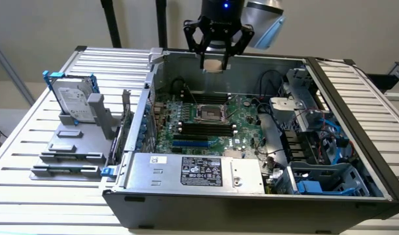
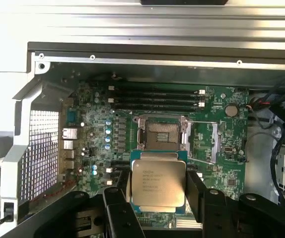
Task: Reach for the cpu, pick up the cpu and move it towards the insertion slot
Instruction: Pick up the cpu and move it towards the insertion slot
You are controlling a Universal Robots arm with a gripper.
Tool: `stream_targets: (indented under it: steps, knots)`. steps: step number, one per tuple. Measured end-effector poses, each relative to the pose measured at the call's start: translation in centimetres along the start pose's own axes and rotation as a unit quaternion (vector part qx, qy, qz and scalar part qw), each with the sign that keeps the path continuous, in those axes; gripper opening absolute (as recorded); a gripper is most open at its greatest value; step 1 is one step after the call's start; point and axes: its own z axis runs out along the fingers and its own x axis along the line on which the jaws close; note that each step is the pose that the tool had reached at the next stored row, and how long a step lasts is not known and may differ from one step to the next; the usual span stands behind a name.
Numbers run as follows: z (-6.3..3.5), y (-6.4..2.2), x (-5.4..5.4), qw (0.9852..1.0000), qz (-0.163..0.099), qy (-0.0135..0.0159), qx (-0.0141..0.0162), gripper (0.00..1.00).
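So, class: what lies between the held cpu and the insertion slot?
Nothing: in the exterior view the cpu in the gripper hangs above the insertion slot, open air between.

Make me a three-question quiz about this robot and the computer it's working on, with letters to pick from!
1. Where is the cpu?
A. between the fingers of the gripper, up above the open computer case
B. lying in the insertion slot
C. on the slatted table

2. What colour is the bracket on the hard drive?
A. red
B. blue
C. yellow

3. What is in the insertion slot?
A. a chip
B. a cable
C. nothing

Answers: 1 A, the fingers clamp the chip on both sides, high over the motherboard. 2 B, blue shows along the drive's edges. 3 C, its dark centre lies bare.
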Motion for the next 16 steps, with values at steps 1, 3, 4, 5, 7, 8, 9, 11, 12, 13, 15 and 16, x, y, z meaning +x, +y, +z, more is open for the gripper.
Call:
stream_targets:
  steps: [1,3,4,5,7,8,9,11,12,13,15,16]
  knots:
    - [0.08,0.18,-0.02,1.0,0.0,0.0,0.0006,0.55]
    - [0.22,0.53,-0.05,1.0,0.001,-0.0001,0.0016,0.55]
    - [0.28,0.71,-0.06,1.0,0.002,-0.0001,0.0021,0.55]
    - [0.32,0.88,-0.07,1.0,0.002,-0.0001,0.0028,0.55]
    - [0.33,0.96,-0.07,1.0,0.002,-0.0001,0.0036,0.55]
    - [0.33,0.96,-0.07,1.0,0.002,-0.0001,0.0036,0.55]
    - [0.33,0.96,-0.07,1.0,0.002,-0.0001,0.0036,0.55]
    - [0.33,0.96,-0.07,1.0,0.003,-0.0001,0.0037,0.55]
    - [0.33,0.96,-0.07,1.0,0.002,-0.0001,0.0037,0.55]
    - [0.33,0.97,-0.07,1.0,0.003,-0.0001,0.0036,0.55]
    - [0.33,0.97,-0.07,1.0,0.002,-0.0001,0.0036,0.55]
    - [0.33,0.96,-0.07,1.0,0.002,-0.0001,0.0036,0.55]
